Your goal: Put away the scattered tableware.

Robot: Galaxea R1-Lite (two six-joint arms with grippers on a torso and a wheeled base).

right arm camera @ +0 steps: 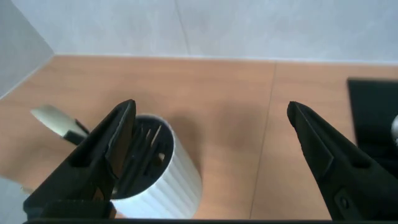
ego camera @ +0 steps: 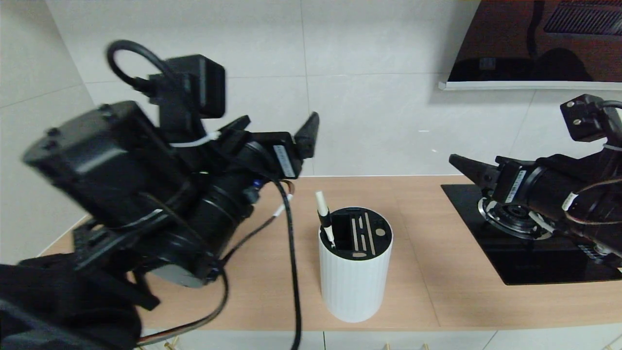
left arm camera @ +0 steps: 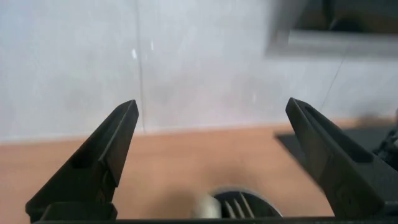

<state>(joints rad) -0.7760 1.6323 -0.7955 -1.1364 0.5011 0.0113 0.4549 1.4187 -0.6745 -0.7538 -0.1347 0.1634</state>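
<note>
white ribbed plastic forms the cylindrical holder (ego camera: pixel 356 277), which stands upright on the counter below and between the two grippers. its flat black top is cut with narrow slots. one utensil (ego camera: pixel 324 214), cream-handled with a black band, stands tilted in a slot on the side nearer the left gripper (left arm camera: pixel 211 104).

pale wood-grain counter (ego camera: pixel 427 291) lies smooth under the holder. beneath the right gripper (right arm camera: pixel 211 104) is a glossy black glass cooktop (ego camera: pixel 534 265) with a round metal burner ring (ego camera: pixel 508 221). beyond both grippers rises a wall of large matt white tiles (ego camera: pixel 369 97), and a dark glossy hood (ego camera: pixel 525 43) hangs above the right gripper.

the left arm is held high over the counter, its fingers spread wide with nothing between them. the right arm lies roughly level over the cooktop and points towards the holder, its fingers likewise parted and empty.
</note>
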